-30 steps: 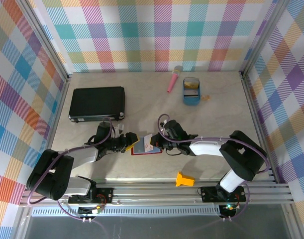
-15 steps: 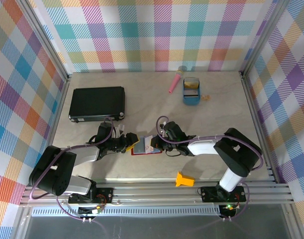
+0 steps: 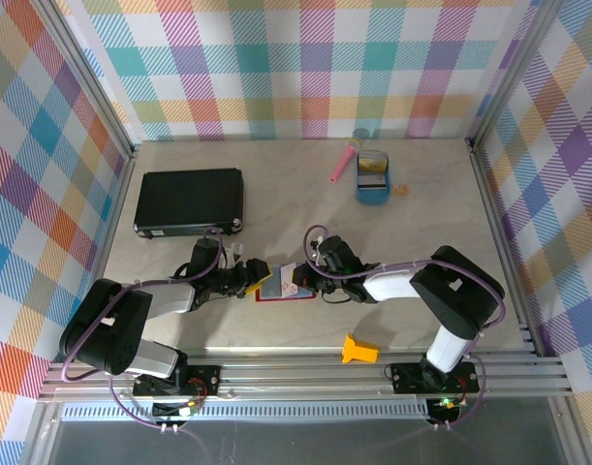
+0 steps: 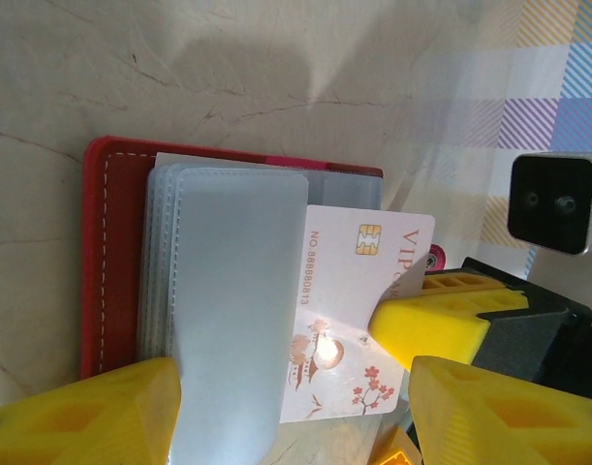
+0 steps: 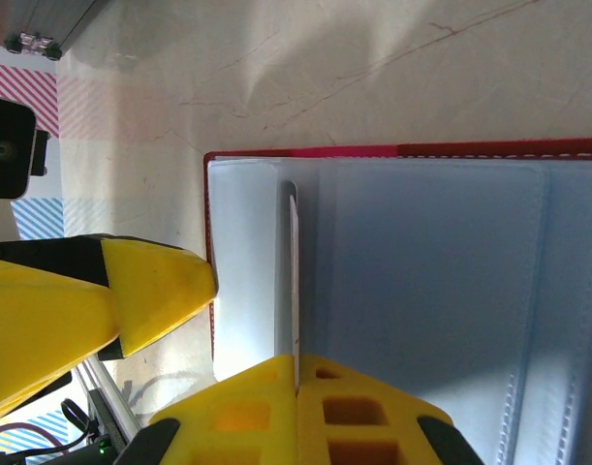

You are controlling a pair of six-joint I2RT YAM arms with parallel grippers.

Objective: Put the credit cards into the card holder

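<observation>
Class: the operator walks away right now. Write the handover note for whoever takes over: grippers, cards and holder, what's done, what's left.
Right gripper: shut on a white VIP card, whose edge is at the grey-blue pockets, most of it sticking out.
Left gripper: open, low beside the card holder, which lies open.
Done: one card picked up and lined up at a pocket.
Left: push it fully in and release.
Something gold-tan sits in the blue tray; it is too small to call a card.

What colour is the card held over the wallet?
The card is white with reddish blossom print; left wrist view best.
</observation>
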